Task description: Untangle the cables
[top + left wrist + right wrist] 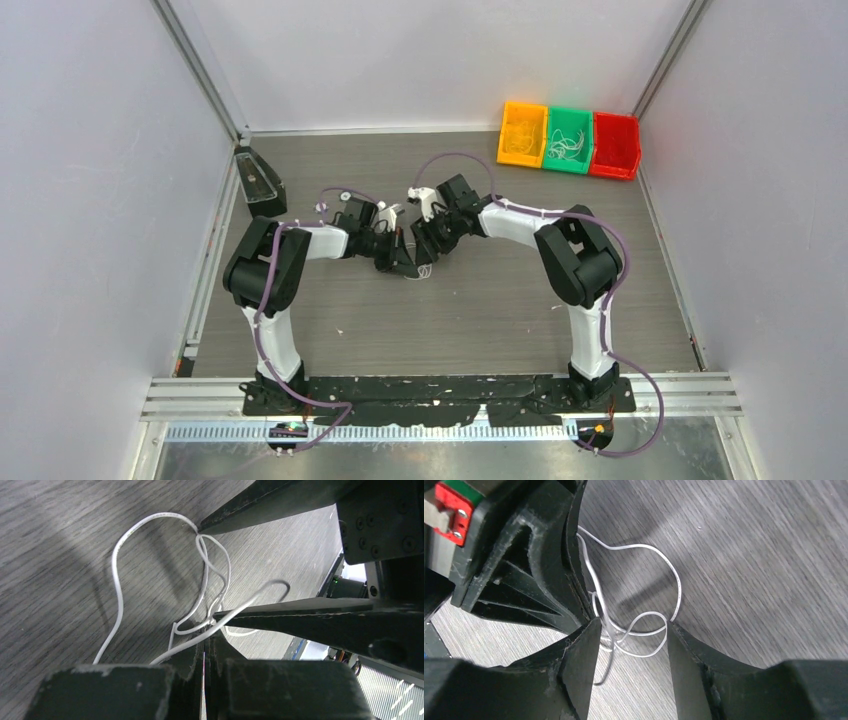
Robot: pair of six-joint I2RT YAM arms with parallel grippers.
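Counting, big to small: one grey wood-grain table, two arms (left arm, right arm) and one black box at the upper left of the top view. Three bins sit in a row at the upper right: orange bin, green bin, red bin. One small tangle of cables lies at table centre, right under the two meeting grippers.

Only white strands show in the wrist views. Strand count unclear, the loops cross too much. Thin wires also sit in the orange and green bins; the red bin's contents are too small to tell.

In the top view the tangle is mostly covered by the grippers. In the left wrist view, strands run out of sight behind the lower-left finger. In the right wrist view, one strand drops behind the lower-left finger.

Both arms rise from their bases with forearms turned in toward frame centre, wrists tipped down, tips close together. Left gripper: fingers pressed together, clamped on the cables. Right gripper: fingers apart, loops lying between them, strands touching the tips, nothing pinched.
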